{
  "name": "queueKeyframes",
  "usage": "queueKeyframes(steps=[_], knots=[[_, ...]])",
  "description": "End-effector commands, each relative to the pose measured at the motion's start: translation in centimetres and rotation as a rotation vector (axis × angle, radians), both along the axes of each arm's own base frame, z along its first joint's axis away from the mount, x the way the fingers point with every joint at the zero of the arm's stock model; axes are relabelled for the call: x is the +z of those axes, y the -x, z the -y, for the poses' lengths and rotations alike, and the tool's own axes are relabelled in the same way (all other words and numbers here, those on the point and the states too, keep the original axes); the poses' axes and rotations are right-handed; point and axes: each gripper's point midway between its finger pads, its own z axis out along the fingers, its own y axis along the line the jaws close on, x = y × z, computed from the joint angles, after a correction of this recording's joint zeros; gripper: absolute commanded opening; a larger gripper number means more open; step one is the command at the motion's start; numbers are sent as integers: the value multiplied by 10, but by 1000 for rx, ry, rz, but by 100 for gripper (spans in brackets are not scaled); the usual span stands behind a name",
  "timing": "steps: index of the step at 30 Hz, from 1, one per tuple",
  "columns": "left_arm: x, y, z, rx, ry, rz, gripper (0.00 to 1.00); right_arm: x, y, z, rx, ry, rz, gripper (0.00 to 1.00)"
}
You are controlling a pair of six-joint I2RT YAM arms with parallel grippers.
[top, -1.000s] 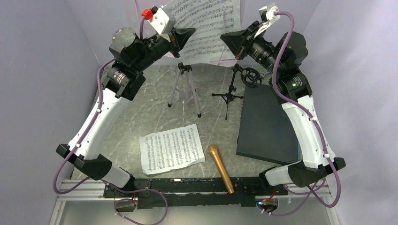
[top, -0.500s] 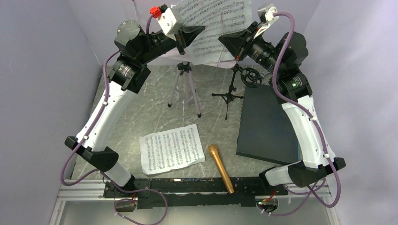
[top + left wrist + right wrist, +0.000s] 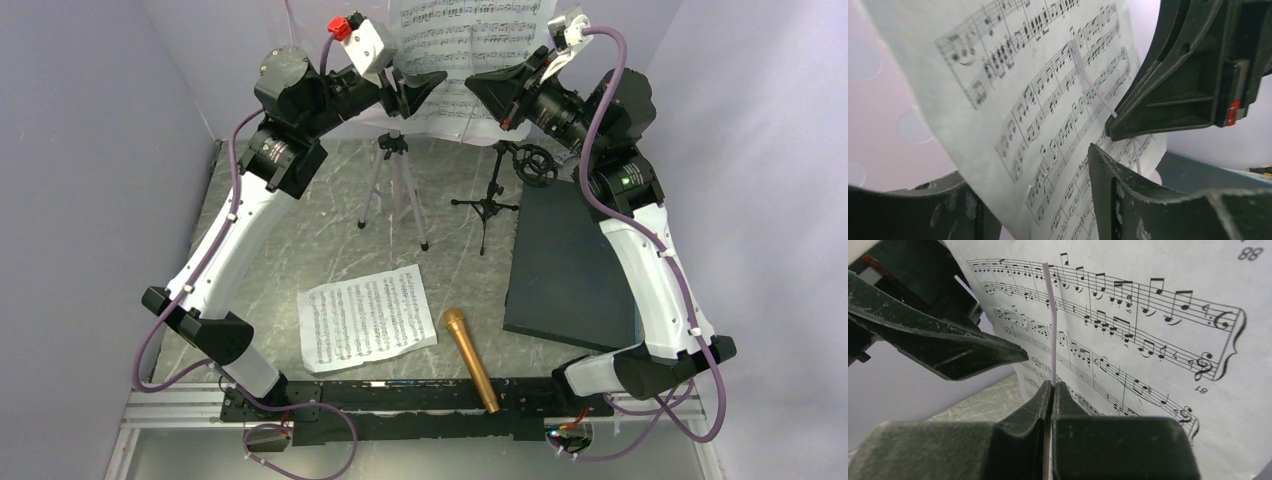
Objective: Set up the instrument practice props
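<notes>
A white music sheet [image 3: 470, 35] stands against the desk of the pale lilac music stand [image 3: 397, 188] at the back. My left gripper [image 3: 420, 85] is open. In the left wrist view the sheet [image 3: 1013, 100] hangs loose in the wide gap of that gripper [image 3: 1028, 162]. My right gripper [image 3: 480, 82] faces it from the right, shut on the stand's thin lilac page-holder strip [image 3: 1052, 330], which rises from between the tips of the right gripper [image 3: 1052, 386]. A second sheet [image 3: 368, 318] and the gold microphone [image 3: 470, 360] lie on the table. The black mic stand [image 3: 492, 195] stands right of the tripod.
A dark grey slab [image 3: 565, 265] lies on the right of the table, close to the mic stand's feet. The perforated desk [image 3: 878, 100] shows behind the sheet. Lilac walls close in the back and both sides.
The left gripper moved right with the sheet, bringing it more upright on the stand, then opened its jaws and let the sheet go. The right gripper stayed put.
</notes>
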Motion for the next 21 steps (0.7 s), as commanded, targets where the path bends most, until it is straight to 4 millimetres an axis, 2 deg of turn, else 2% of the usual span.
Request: queueKeyframes(steps=[1, 4, 11, 21], knots=[[21, 7, -20, 72, 57, 47, 65, 18, 11, 4, 1, -27, 65, 0], [17, 6, -27, 106, 72, 47, 69, 18, 10, 6, -9, -29, 63, 5], [11, 3, -39, 170, 91, 37, 65, 19, 10, 7, -15, -37, 65, 26], [5, -1, -47, 215, 97, 16, 63, 23, 17, 9, -12, -53, 75, 38]])
